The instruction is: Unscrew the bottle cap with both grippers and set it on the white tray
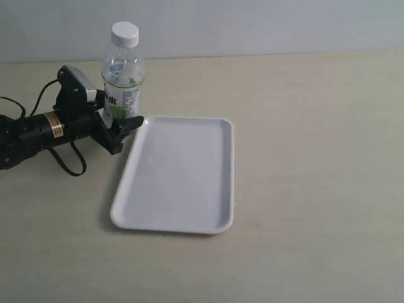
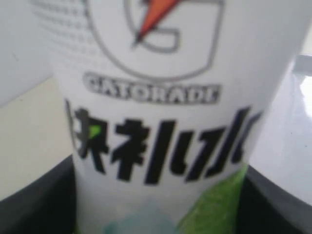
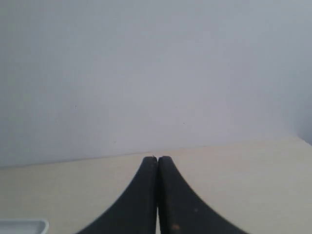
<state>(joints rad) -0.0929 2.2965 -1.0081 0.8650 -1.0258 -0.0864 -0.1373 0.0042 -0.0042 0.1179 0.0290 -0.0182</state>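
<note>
Black left gripper [image 1: 117,112] clamps a small clear plastic bottle [image 1: 123,85] with a white-green label, beside a flat glossy white rectangular tray [image 1: 177,173].
The bottle stands upright at the upper left of the exterior frame on a beige table [image 1: 315,158], its small round white ribbed cap [image 1: 125,33] on top. The jaws press its lower body. The tray lies just right of it, centre-left. The plain black right gripper [image 3: 157,161], seen only in its wrist view, has 2 fingers pressed together, empty.

Robot test bench, likely a lab, plain beige tabletop [image 1: 315,158], blank pale wall [image 1: 252,25], cabled robot arm [image 1: 38,129]
</note>
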